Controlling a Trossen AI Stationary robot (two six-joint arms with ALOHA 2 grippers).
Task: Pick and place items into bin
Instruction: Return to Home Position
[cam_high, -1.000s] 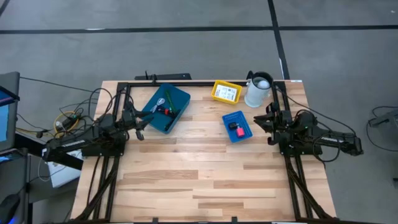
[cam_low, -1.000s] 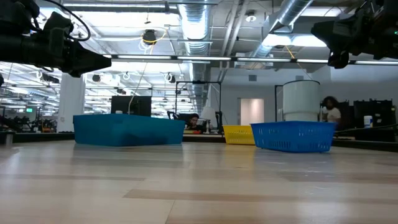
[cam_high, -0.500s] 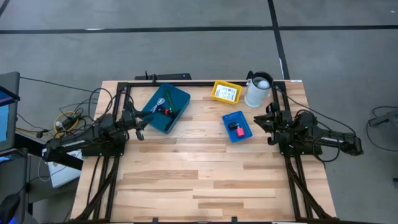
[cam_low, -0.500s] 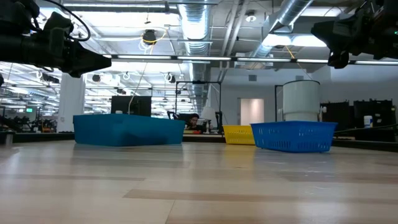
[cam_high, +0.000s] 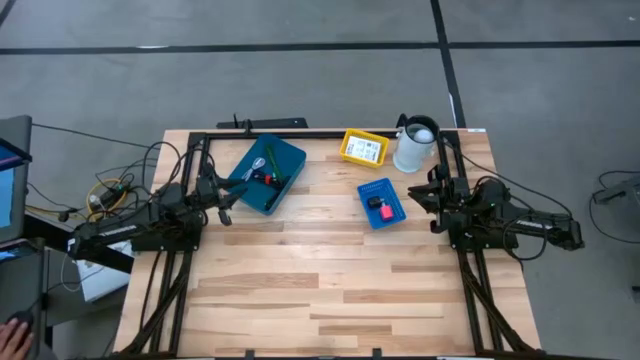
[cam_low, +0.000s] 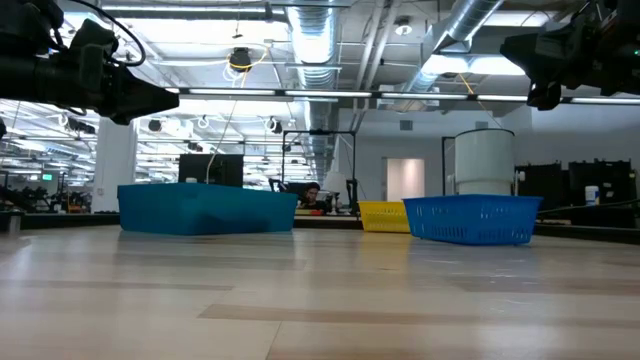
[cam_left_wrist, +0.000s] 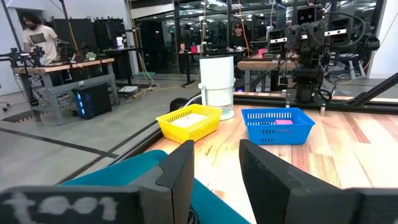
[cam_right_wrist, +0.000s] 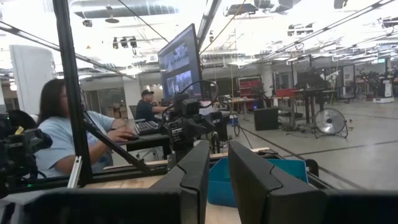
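The left gripper (cam_high: 225, 203) hangs above the table's left edge, just beside the near corner of a teal bin (cam_high: 285, 155). Its two dark fingers (cam_left_wrist: 179, 171) stand parted with nothing between them. The right gripper (cam_high: 420, 196) hovers at the opposite edge, close to a small blue basket (cam_high: 366, 188). Its fingers (cam_right_wrist: 194, 171) show a narrow gap and are likewise empty.

The items are all inside containers. The teal bin holds a green strip (cam_high: 271, 160) and black cords (cam_high: 270, 181), with a small red spot among them that is too small to make out. Toward the back sits a yellow bin (cam_high: 350, 137) with a white printed card (cam_high: 368, 151) lying in it. The blue basket, in front of it, holds a red-pink piece (cam_high: 386, 212) beside something small and black. A white cylinder (cam_high: 413, 150) stands upright at the back right, next to the yellow bin. The wooden table (cam_high: 320, 290) stretches bare toward the front. Beyond it, a person (cam_right_wrist: 59, 127) sits at a desk.
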